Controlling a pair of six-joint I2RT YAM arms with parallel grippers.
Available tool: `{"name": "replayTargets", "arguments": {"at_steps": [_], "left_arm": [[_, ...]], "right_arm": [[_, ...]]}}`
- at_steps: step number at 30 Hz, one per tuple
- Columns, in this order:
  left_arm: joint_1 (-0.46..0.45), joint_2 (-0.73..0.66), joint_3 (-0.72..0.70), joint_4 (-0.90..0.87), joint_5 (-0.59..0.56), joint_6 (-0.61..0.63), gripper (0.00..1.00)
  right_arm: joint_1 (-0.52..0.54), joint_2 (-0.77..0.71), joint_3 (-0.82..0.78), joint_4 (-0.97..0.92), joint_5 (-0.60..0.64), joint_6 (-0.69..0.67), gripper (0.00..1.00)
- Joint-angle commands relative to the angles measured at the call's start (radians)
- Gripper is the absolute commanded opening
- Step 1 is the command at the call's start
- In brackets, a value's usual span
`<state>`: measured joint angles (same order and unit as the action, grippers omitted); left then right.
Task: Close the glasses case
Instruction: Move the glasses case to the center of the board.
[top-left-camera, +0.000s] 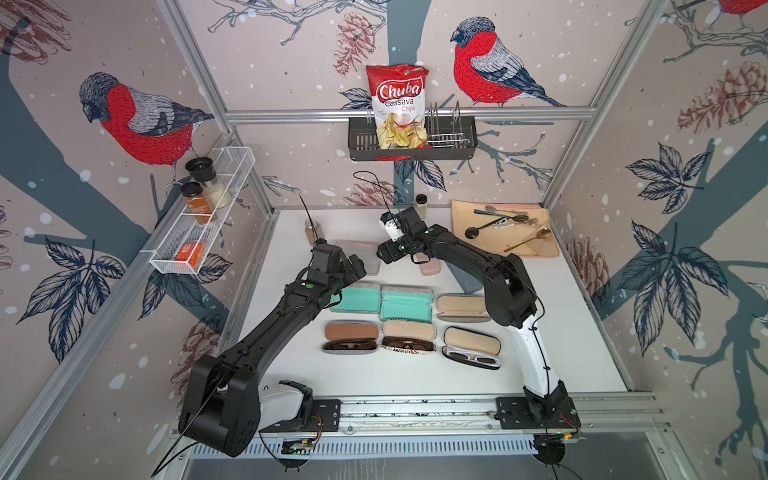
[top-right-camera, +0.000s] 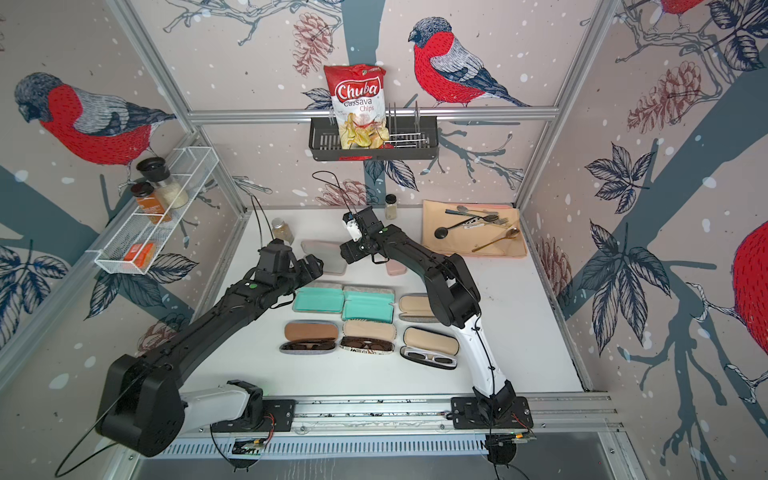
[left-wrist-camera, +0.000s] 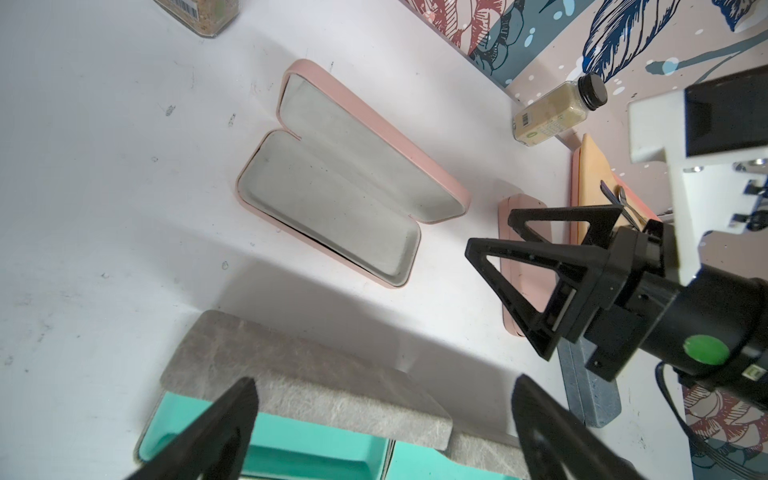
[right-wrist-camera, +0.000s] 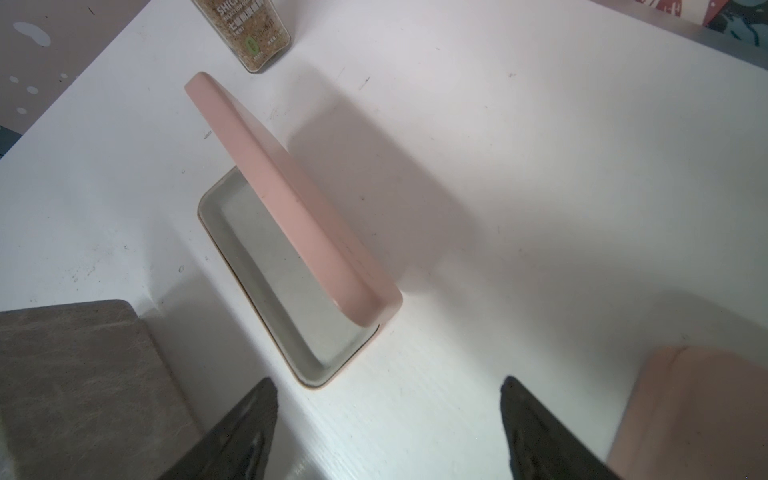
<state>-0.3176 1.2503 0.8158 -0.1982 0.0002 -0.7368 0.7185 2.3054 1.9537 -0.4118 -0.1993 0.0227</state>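
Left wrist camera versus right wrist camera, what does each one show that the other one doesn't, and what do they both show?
Only the left wrist view: the teal-lined cases, the black-capped bottle, and the grey inside of the lid of the open pink case. Only the right wrist view: that lid's pink outer face, tilted up over the base. Both: the empty grey-lined base, the seed jar, and the right pincer, open and not touching that case.
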Motion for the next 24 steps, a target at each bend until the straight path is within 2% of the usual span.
{"name": "replayTargets", "arguments": {"at_steps": [1, 15, 24], "left_arm": [[0.003, -0.005, -0.008, 0.005, 0.0, -0.008, 0.95], [0.016, -0.012, -0.024, -0.003, -0.007, 0.0, 0.95], [0.027, 0.001, -0.026, 0.0, -0.005, 0.006, 0.95]], "right_arm": [[0.002, 0.021, 0.025, 0.032, -0.03, -0.009, 0.84], [-0.004, 0.096, 0.073, 0.107, -0.082, -0.017, 0.82], [-0.01, 0.128, 0.105, 0.126, -0.115, -0.003, 0.66]]}}
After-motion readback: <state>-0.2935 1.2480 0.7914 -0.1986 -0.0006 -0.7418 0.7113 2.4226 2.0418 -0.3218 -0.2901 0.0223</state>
